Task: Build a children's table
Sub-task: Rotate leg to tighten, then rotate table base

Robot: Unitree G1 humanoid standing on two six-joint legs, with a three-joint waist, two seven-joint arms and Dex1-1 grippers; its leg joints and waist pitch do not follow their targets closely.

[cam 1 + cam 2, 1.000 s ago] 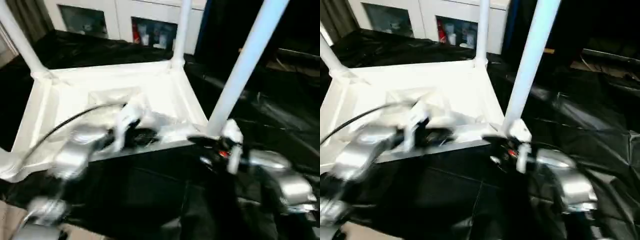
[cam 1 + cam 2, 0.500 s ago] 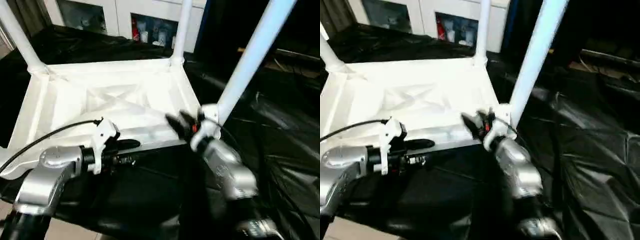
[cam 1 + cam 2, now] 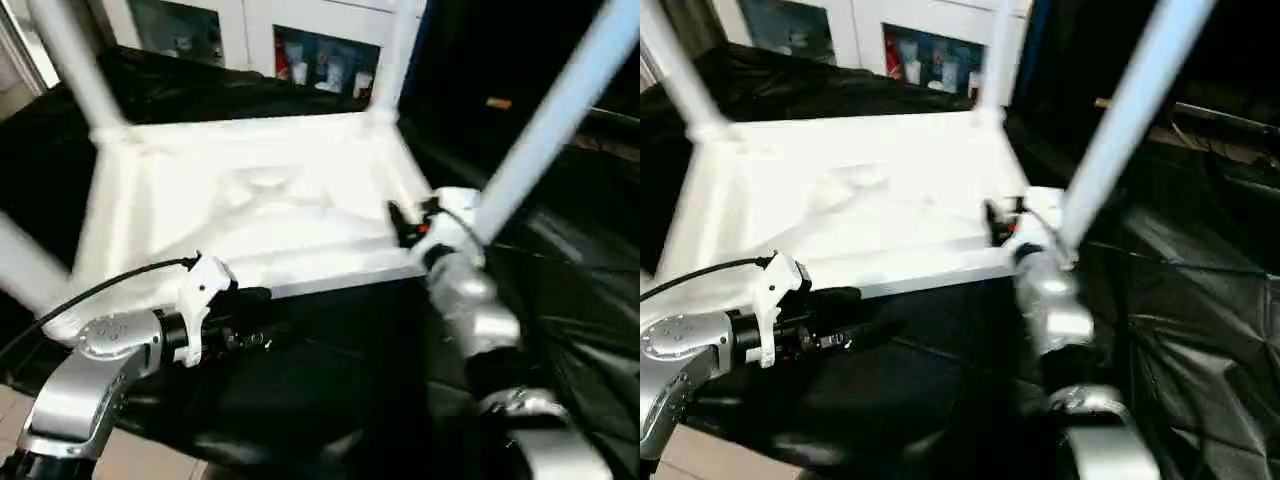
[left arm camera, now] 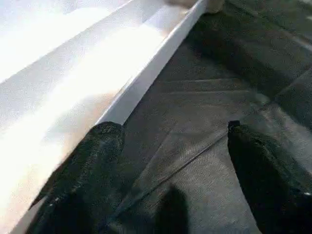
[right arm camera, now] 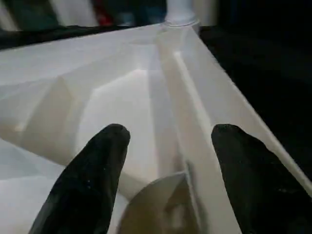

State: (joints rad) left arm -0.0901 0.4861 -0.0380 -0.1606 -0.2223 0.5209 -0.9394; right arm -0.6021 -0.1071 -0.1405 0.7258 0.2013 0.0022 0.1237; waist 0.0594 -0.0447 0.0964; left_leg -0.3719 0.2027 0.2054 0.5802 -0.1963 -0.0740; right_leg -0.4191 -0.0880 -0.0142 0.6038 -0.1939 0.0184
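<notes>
The children's table lies upside down on the black-draped work table (image 3: 330, 390): its white tabletop (image 3: 270, 205) faces up with the raised rim around it, and white tube legs rise from the corner sockets. 4 legs show in the left eye view, at the far left (image 3: 75, 65), far right (image 3: 395, 60), near right (image 3: 555, 115) and near left (image 3: 25, 270). Judging by that, the legs already look seated and what remains is probably righting or checking the piece.

The relation that matters is the tabletop's near long edge (image 4: 146, 78), which runs left to right in front of the robot. The left gripper (image 3: 245, 310) hangs just off that edge on the robot's side, over black cloth, pointing along it toward the right. Its jaws stand wide apart and hold nothing; in the left wrist view 1 finger (image 4: 97, 161) sits just beside the rim while the other is over the cloth.

The right gripper (image 3: 405, 222) is over the tabletop's near right corner, close beside the base of the near right leg. Its 2 fingers (image 5: 97, 165) are spread and empty, pointing across the underside toward the far right socket.

So the right arm is the nearer to a leg, and the left is the nearer to the long edge. A grasp on that edge would likely need the left jaws turned to straddle the rim.
</notes>
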